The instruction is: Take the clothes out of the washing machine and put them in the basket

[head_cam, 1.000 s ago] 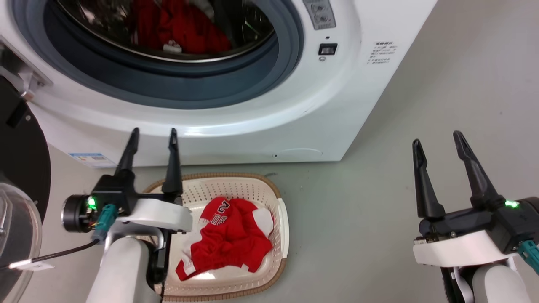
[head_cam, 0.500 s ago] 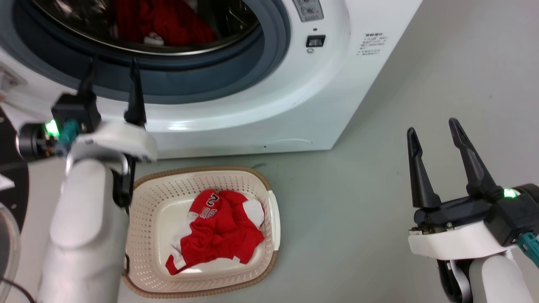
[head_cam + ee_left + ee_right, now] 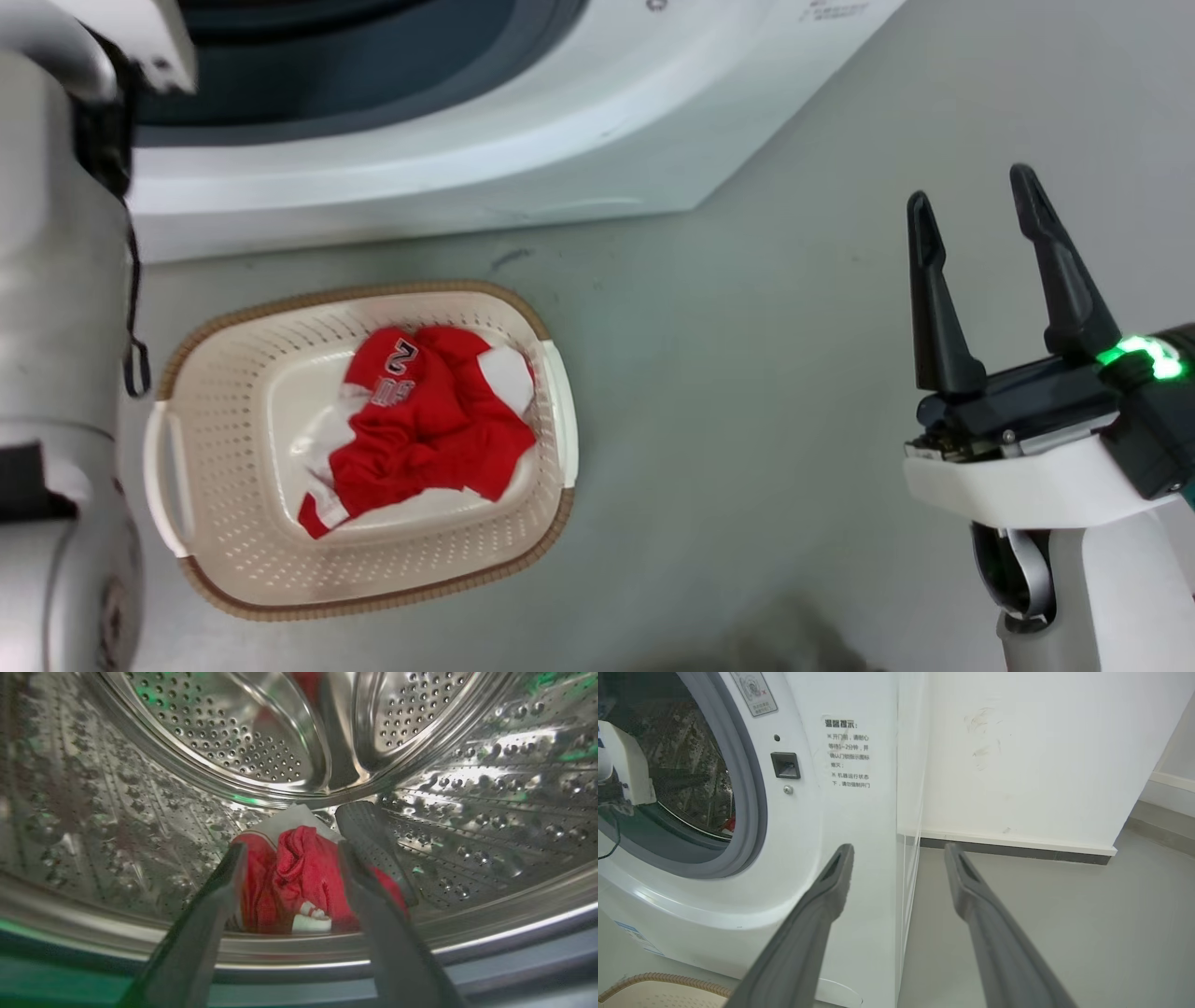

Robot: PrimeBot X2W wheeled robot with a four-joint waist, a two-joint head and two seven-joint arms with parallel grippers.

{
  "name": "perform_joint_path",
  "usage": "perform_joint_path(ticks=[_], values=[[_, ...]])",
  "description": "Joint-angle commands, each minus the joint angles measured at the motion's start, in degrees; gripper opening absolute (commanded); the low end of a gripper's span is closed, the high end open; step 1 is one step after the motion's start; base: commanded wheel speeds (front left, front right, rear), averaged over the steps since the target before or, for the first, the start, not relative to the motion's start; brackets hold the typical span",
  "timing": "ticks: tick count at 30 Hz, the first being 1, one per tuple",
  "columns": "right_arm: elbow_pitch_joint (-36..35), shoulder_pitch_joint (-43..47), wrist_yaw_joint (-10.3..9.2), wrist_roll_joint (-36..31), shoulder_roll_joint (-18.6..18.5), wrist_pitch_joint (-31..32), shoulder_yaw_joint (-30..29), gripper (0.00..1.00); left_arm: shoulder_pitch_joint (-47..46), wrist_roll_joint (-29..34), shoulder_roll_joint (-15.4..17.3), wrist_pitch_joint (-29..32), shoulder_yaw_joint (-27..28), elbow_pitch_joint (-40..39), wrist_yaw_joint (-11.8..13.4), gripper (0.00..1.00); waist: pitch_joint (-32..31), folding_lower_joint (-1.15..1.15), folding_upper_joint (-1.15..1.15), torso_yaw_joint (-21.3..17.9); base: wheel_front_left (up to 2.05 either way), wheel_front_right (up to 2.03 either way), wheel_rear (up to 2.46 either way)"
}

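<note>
Blurred fingers (image 3: 201, 933) of the left tool (image 3: 292, 849) hide the red garment's (image 3: 303, 877) edges.

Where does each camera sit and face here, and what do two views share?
Head view: on the head, facing down at basket, its red garment, washing machine; shows left forearm, open right tool.
Left wrist view: on the left wrist, facing into drum at second garment; open left tool.
Right wrist view: on the right wrist, facing machine front and wall; right tool.
Shared: head and right wrist both see machine and basket.
</note>
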Motion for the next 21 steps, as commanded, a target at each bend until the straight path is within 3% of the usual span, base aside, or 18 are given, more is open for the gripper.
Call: perform_joint_path(ticks=[1, 15, 21], values=[[-0.65, -1.45, -0.04, 0.51, 0.06, -0.14, 0.31, 1.00, -4.01, 0.70, 0.76, 1.77, -0.77, 2.47, -0.48, 1.00, 4.81, -0.01, 0.00, -2.31, 0.00, 0.00, 0.00], [-3.53, -4.86, -0.04, 3.14, 0.08, -0.14, 0.37, 1.00, -23.32, 3.27, 6.13, 15.31, -4.79, 12.80, -1.61, 1.00, 14.59, -0.01, 0.00, -5.30, 0.00, 0.00, 0.00], [-3.96, -5.24, -0.04, 3.95, 0.07, -0.14, 0.68, 1.00, -29.68, 2.30, 6.25, 24.47, -5.70, 16.47, -2.26, 1.00, 16.29, -0.01, 0.00, -5.89, 0.00, 0.00, 0.00]])
